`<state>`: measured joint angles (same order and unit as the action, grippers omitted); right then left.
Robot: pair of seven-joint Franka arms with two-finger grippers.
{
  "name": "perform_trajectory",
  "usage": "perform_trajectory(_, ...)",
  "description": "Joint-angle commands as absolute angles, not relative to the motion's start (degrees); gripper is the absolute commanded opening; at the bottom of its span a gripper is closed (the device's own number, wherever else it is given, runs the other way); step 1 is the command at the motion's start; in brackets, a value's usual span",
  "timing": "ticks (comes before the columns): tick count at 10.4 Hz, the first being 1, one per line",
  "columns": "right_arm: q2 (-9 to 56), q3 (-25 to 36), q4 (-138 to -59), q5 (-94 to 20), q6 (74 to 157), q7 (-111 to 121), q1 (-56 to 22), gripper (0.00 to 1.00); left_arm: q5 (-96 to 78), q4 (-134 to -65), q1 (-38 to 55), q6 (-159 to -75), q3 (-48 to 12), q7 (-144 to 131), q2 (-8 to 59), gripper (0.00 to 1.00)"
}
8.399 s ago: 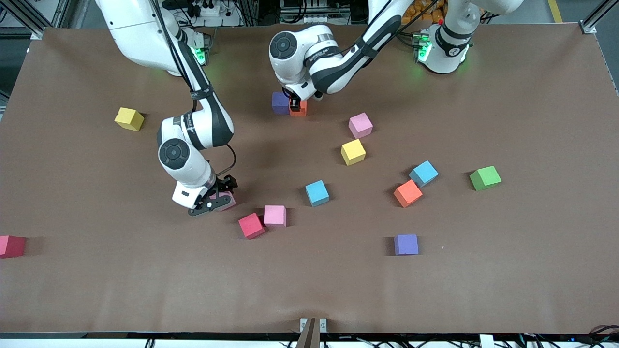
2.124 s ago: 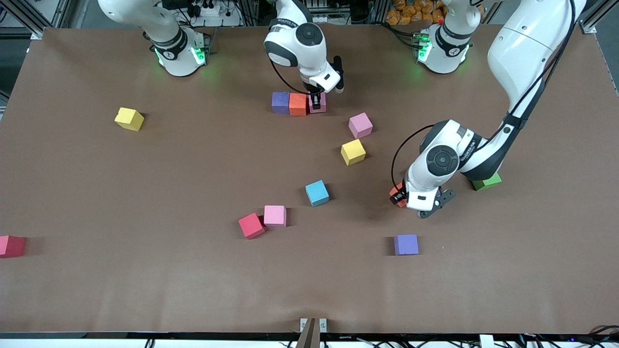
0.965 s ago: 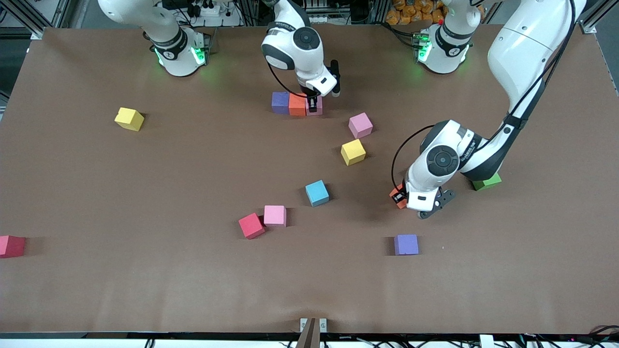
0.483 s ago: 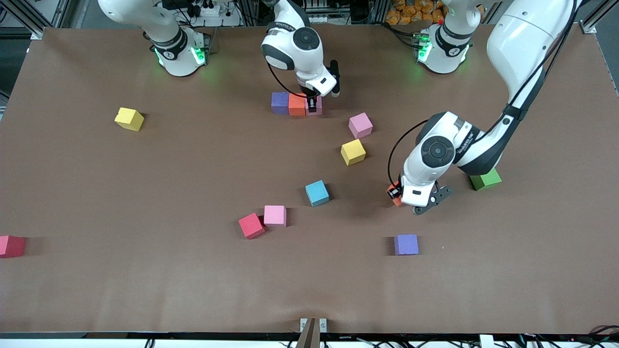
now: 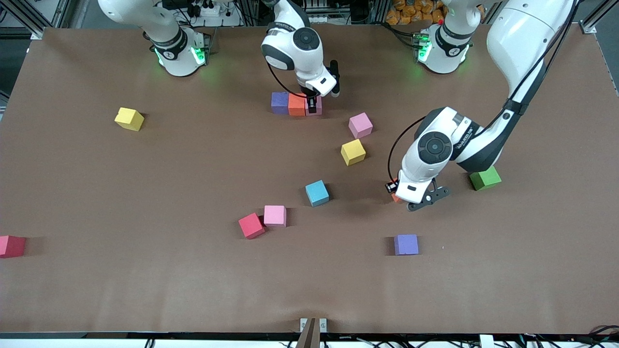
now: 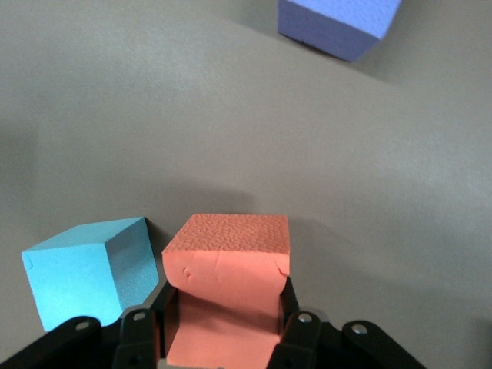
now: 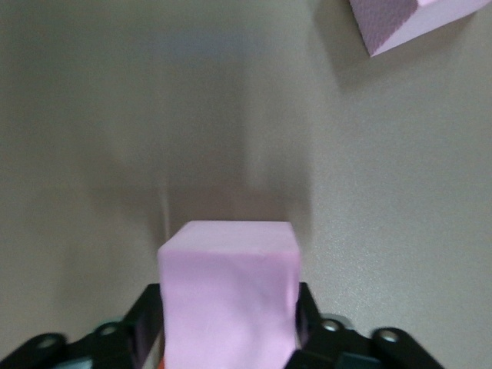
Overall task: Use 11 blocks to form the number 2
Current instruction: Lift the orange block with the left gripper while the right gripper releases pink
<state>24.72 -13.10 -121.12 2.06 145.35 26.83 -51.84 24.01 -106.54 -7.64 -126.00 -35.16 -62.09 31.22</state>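
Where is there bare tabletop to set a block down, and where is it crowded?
Bare: the stretch between the yellow block and the purple-orange-pink row, and the strip nearer the camera than the purple block. Crowded: around the left gripper, holding an orange block.

Fourteen cubes in all on the tabletop [image 5: 532,270]: three pink cubes [image 5: 318,109] [image 5: 361,125] [image 5: 274,215], two purple cubes [image 5: 280,102] [image 5: 406,244], two orange cubes [image 5: 297,104] [image 6: 227,254], two light blue cubes [image 5: 317,193] [image 6: 84,269], two yellow cubes [image 5: 129,119] [image 5: 353,152], two red cubes [image 5: 251,225] [image 5: 10,245] and one green cube [image 5: 485,178]. There are two tools, the left tool [image 5: 394,191] and the right tool [image 5: 312,104].
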Motion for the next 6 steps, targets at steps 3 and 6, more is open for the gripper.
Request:
perform_trajectory(3, 24.4, -13.4, -119.1, 2.5, 144.0, 25.6, -50.9, 1.00, 25.0, -107.1, -8.3, -125.0, -37.2, -60.4, 30.0, 0.00)
perform_trajectory(6, 22.1, -13.4, -112.2, -0.2, 130.6, 25.8, -49.8, 1.00, 25.0, -107.3, -8.3, -125.0, -37.9, -60.4, 30.0, 0.00)
